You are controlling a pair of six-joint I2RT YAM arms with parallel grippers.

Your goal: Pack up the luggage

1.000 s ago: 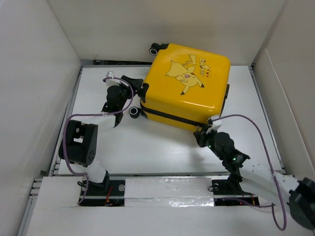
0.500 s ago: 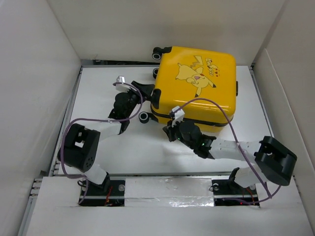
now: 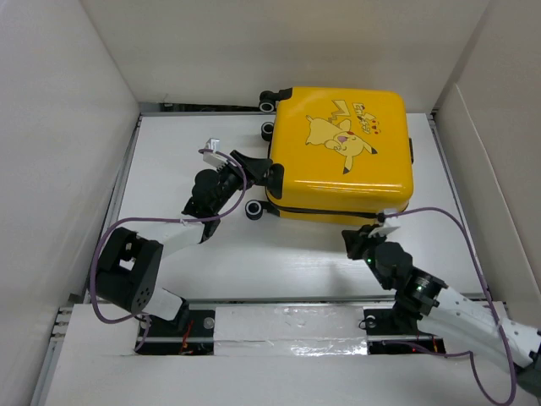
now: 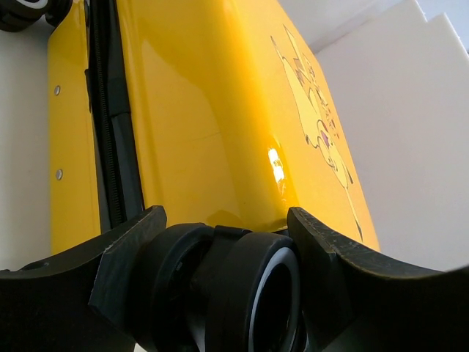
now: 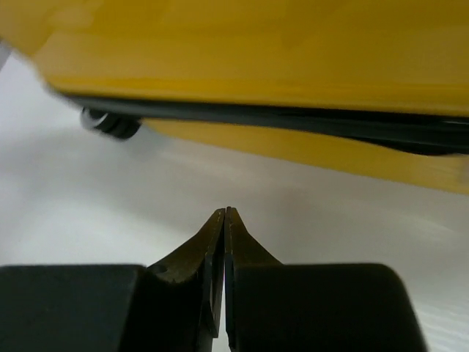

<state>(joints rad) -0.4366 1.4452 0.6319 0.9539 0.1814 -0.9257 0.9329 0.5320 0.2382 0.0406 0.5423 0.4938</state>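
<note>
The yellow Pikachu suitcase (image 3: 342,156) has swung squarer and lies zipped at the table's (image 3: 169,144) far right, the left gripper (image 4: 226,220) clamping a wheel (image 4: 249,293) and the right gripper (image 5: 225,220) closed empty just near of it; that round wheel could slip free under a pull.

Bright, even lighting; a small glare spot on the luggage (image 4: 212,117); right wrist view smeared by blur.

Overhead view, wrist views close on luggage (image 3: 338,182)
</note>
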